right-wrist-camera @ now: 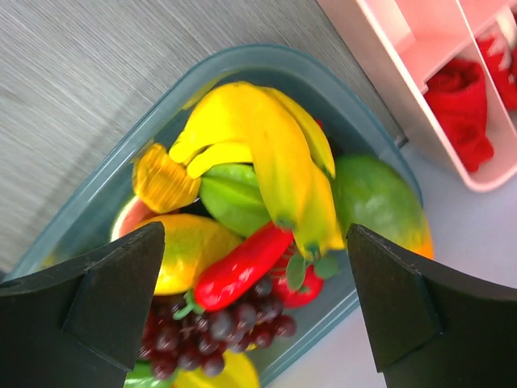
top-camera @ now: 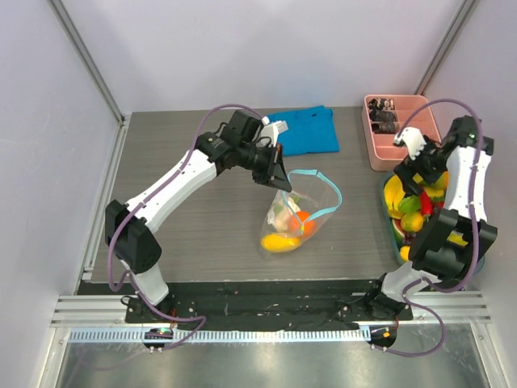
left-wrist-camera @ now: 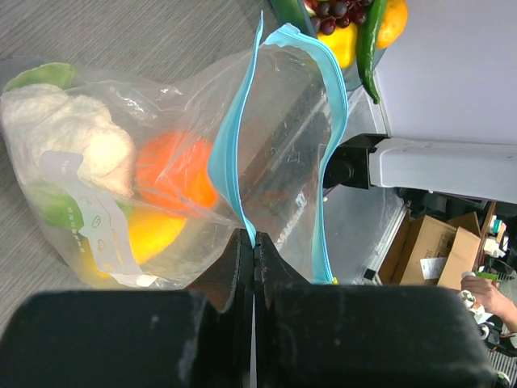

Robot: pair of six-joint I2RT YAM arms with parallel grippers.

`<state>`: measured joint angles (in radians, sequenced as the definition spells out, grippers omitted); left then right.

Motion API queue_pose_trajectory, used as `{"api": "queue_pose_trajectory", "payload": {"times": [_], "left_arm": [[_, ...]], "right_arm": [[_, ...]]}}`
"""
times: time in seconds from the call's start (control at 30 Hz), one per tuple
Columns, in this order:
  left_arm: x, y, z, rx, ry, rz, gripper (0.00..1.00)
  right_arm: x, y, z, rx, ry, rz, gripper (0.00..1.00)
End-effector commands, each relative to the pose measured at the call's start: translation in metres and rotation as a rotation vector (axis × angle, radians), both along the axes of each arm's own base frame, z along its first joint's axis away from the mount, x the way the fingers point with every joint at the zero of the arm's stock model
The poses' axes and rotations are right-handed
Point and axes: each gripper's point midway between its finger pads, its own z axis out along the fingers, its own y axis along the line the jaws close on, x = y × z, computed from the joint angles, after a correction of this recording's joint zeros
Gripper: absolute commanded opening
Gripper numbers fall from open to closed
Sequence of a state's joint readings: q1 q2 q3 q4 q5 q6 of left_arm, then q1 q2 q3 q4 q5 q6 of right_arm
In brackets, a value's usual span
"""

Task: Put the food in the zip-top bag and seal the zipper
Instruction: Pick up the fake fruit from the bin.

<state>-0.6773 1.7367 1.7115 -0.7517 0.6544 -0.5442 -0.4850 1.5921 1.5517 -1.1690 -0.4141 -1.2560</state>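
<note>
The clear zip-top bag (top-camera: 292,217) stands near mid-table, its mouth held open and its light-blue zipper (top-camera: 321,184) forming a loop. My left gripper (top-camera: 279,175) is shut on the left side of that zipper (left-wrist-camera: 234,153), pinching the strip between its fingertips (left-wrist-camera: 239,257). Inside the bag lie a white cauliflower (left-wrist-camera: 69,137), an orange (left-wrist-camera: 174,171) and a yellow piece (left-wrist-camera: 149,236). My right gripper (right-wrist-camera: 254,246) hangs open with nothing in it, above a bin of food (top-camera: 412,206): yellow bananas (right-wrist-camera: 266,153), a red chili (right-wrist-camera: 242,268), dark grapes (right-wrist-camera: 218,323).
The food sits in a grey-blue bin (right-wrist-camera: 89,206) at the table's right edge. A pink compartment tray (top-camera: 400,137) stands behind it, and a blue folded cloth (top-camera: 308,129) lies at the back centre. Grey walls close in the left, right and back.
</note>
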Motion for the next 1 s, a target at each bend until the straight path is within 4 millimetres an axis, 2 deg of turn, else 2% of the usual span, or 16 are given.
{"api": "queue_pose_trajectory", "payload": {"times": [0.0, 0.2, 0.37, 0.4, 0.47, 0.67, 0.7, 0.83, 0.9, 0.97], "left_arm": [[0.004, -0.003, 0.011, -0.049, -0.033, -0.021, 0.00], [0.004, -0.001, 0.010, -0.046, -0.028, -0.021, 0.00], [0.005, 0.000, 0.007, -0.042, -0.017, -0.017, 0.00], [0.004, -0.001, 0.007, -0.045, -0.010, -0.017, 0.00], [0.005, -0.001, 0.009, -0.047, -0.017, -0.017, 0.00], [0.006, -0.001, 0.010, -0.047, -0.016, -0.015, 0.00], [0.006, -0.001, 0.009, -0.045, -0.015, -0.015, 0.00], [0.005, 0.000, 0.009, -0.044, -0.009, -0.011, 0.00], [0.005, 0.000, 0.009, -0.048, -0.014, -0.011, 0.00], [0.005, 0.000, 0.007, -0.046, -0.007, -0.009, 0.00]], "right_arm": [[0.025, -0.006, 0.005, -0.215, -0.101, 0.089, 1.00], [0.039, -0.011, -0.010, -0.280, -0.094, 0.093, 0.97], [0.039, -0.018, -0.015, -0.287, -0.068, 0.048, 0.72], [0.037, -0.016, -0.012, -0.284, -0.070, 0.047, 0.66], [0.033, -0.013, -0.003, -0.281, -0.091, 0.049, 0.60], [0.020, 0.000, 0.011, -0.267, -0.151, 0.067, 0.34], [0.018, 0.002, 0.016, -0.267, -0.165, 0.062, 0.33], [0.014, 0.002, 0.028, -0.286, -0.196, 0.045, 0.17], [0.014, 0.001, 0.035, -0.295, -0.214, 0.039, 0.05], [0.014, 0.002, 0.041, -0.288, -0.235, 0.017, 0.01]]}}
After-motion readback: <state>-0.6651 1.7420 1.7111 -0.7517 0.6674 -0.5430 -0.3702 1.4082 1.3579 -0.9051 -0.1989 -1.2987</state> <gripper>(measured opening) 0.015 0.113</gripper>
